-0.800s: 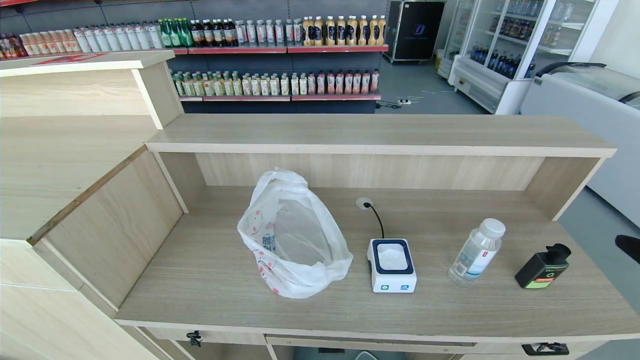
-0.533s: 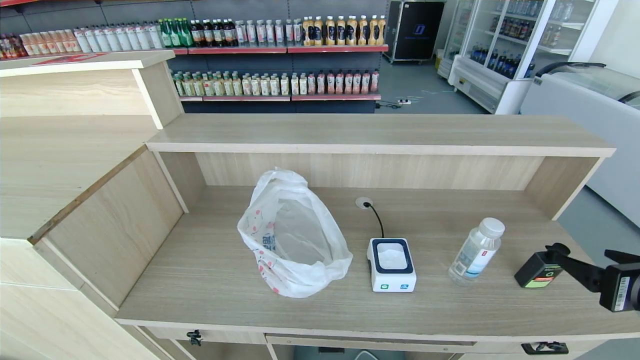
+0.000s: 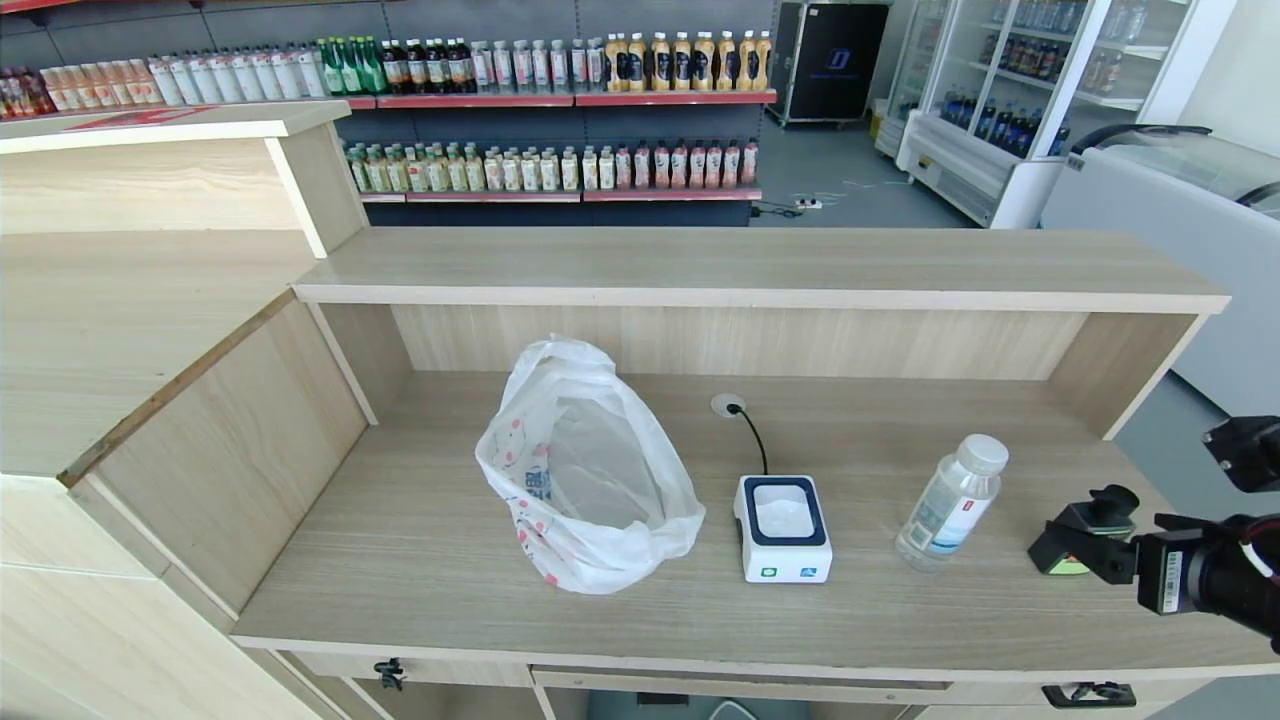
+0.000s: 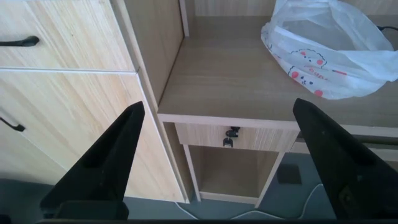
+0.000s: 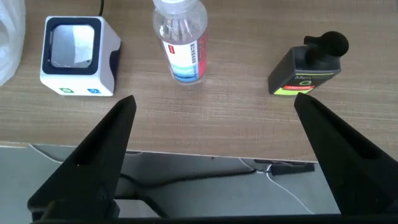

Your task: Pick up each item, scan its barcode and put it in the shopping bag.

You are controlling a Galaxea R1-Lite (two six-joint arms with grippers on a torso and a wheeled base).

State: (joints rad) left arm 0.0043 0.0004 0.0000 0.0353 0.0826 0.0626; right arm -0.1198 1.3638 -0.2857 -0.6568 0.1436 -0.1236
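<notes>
My left claw (image 4: 217, 109) hangs wide open and empty off the counter's (image 4: 217, 87) left front corner. Its wrist camera looks under the edge at a drawer with a key (image 4: 231, 137), which the head view gives as a dark speck. On top, from the left, are:

- the white printed shopping bag (image 3: 585, 480), with its mouth open
- the scanner (image 3: 785, 528)
- a clear water bottle (image 3: 952, 503) with a white cap
- a black bottle (image 3: 1113, 498) with a green label

My right claw (image 5: 214, 102), spread wide and empty, sits at the counter's right front. The black bottle is just beyond one fingertip.
</notes>
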